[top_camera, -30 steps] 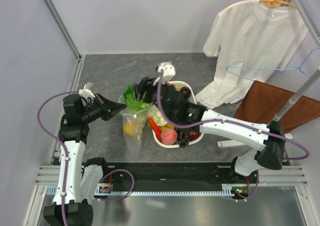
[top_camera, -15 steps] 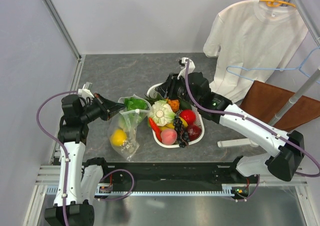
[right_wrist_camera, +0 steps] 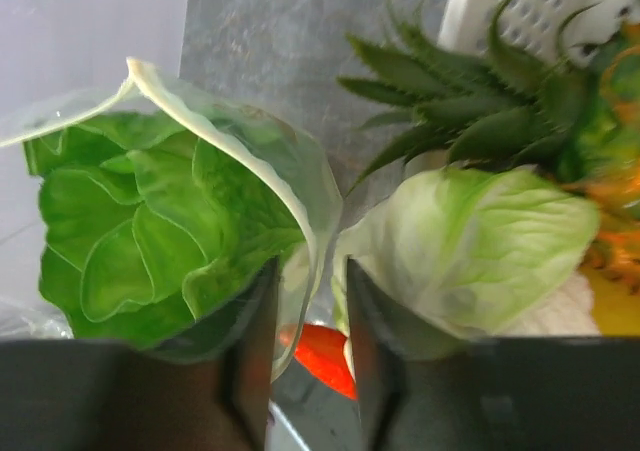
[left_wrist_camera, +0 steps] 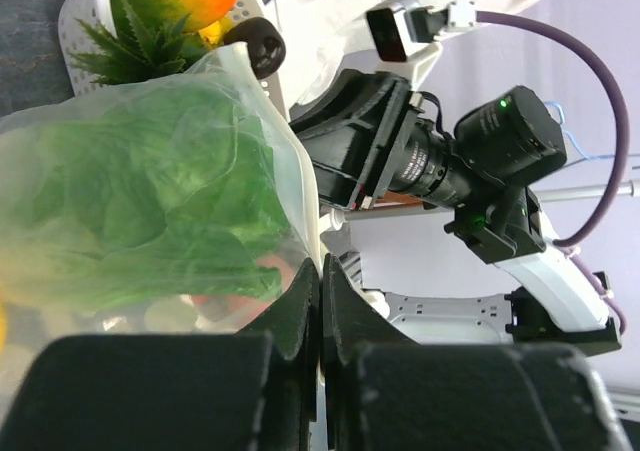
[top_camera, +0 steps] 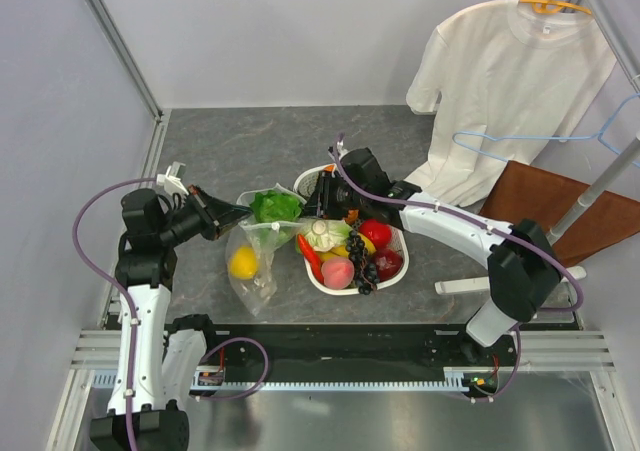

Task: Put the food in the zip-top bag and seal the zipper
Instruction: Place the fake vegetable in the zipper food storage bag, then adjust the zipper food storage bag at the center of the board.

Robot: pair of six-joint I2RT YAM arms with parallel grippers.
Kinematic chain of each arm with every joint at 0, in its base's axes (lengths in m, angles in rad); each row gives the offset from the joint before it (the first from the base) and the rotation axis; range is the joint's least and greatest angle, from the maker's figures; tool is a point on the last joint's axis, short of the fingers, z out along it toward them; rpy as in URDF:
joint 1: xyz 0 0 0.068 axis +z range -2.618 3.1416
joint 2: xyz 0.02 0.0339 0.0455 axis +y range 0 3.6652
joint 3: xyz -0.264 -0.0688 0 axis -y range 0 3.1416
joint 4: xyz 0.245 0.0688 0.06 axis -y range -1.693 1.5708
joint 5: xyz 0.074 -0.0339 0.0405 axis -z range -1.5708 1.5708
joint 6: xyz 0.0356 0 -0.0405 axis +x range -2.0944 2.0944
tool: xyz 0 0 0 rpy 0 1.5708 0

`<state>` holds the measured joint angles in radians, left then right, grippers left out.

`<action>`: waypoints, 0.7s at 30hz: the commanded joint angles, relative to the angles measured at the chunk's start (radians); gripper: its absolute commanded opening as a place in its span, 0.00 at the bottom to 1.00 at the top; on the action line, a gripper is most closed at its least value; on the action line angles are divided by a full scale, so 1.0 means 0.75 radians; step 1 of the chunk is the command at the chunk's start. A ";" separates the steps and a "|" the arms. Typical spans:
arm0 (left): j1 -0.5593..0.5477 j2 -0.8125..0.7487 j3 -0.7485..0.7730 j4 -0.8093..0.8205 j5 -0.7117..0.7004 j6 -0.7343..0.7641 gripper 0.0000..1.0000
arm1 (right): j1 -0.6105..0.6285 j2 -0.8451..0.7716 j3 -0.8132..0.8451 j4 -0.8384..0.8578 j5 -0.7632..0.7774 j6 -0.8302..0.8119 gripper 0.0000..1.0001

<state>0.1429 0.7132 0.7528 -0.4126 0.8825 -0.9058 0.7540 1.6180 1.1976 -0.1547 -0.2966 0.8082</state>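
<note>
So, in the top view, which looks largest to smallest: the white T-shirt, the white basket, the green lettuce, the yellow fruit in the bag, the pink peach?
1. white T-shirt
2. white basket
3. green lettuce
4. yellow fruit and pink peach: about alike, so not ranked.

A grey mottled stone-look tabletop (top_camera: 250, 141) fills the middle of the top view, closed in by plain pale walls (top_camera: 300, 31) at the back and left. A slanted aluminium frame strut (top_camera: 115, 36) crosses the upper left. In the upper right a white short-sleeved T-shirt (top_camera: 500, 71) hangs from an orange hanger (top_camera: 555, 3), its hem spilling onto the tabletop, with a light-blue wire hanger (top_camera: 520, 138) just in front. Below it lies a brown wooden board (top_camera: 540, 201), crossed by a grey metal pole (top_camera: 600, 183). Along the bottom runs a slotted aluminium rail (top_camera: 330, 379), then brushed metal sheet (top_camera: 380, 421). The light is soft and even.
</note>
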 commanded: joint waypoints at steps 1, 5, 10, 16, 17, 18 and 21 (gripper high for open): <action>0.008 -0.039 0.088 0.104 0.085 0.081 0.02 | -0.001 -0.010 0.068 0.034 -0.136 0.064 0.31; 0.008 -0.047 0.099 0.096 0.083 0.097 0.02 | -0.001 -0.012 0.060 0.039 -0.130 0.064 0.03; 0.008 0.000 0.166 -0.047 -0.072 0.246 0.02 | -0.024 -0.014 0.148 0.036 -0.153 0.009 0.00; 0.008 0.023 0.381 -0.233 -0.308 0.586 0.02 | -0.015 -0.010 0.438 0.041 -0.200 -0.075 0.00; 0.010 -0.020 0.429 -0.231 -0.303 0.643 0.02 | -0.005 -0.014 0.456 0.026 -0.206 -0.087 0.00; 0.010 -0.049 0.446 -0.221 -0.273 0.676 0.02 | 0.009 -0.028 0.457 0.016 -0.206 -0.098 0.00; 0.008 -0.137 0.467 -0.223 -0.219 0.866 0.02 | 0.023 -0.045 0.412 0.008 -0.161 -0.190 0.00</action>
<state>0.1452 0.7036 1.0344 -0.5934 0.6998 -0.4946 0.7506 1.6108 1.5082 -0.1436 -0.4156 0.7525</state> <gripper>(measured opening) 0.025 0.010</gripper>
